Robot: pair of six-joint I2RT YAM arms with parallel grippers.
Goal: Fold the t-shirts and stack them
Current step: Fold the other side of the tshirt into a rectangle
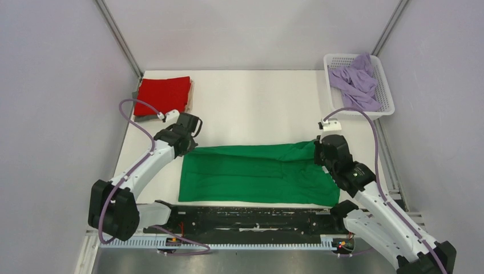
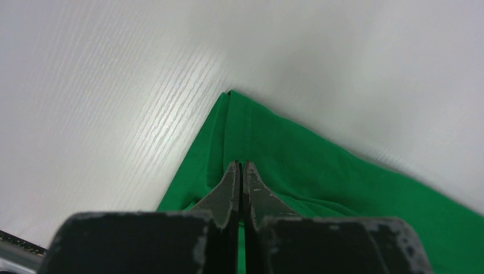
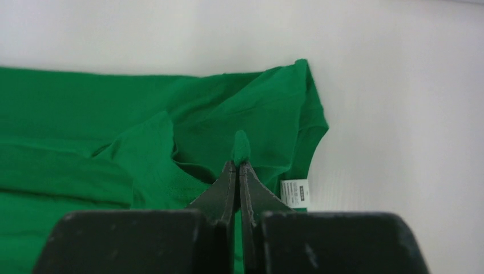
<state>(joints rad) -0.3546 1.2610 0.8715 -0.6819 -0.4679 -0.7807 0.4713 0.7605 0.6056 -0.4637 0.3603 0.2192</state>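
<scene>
Green t-shirt, pinched by right pincer, beneath closed left pincer

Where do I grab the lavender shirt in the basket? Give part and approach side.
Probably pinch the raised fold atop the lavender shirt, coming straight down from above: it lies crumpled inside the white basket, whose walls block a sideways approach.

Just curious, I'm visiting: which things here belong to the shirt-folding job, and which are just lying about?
Job: bright green cloth t-shirt; folded red t-shirt; crumpled lavender t-shirt; left gripper and right gripper, both shut, only the right on green.
Also job: white plastic mesh basket; white table.
</scene>
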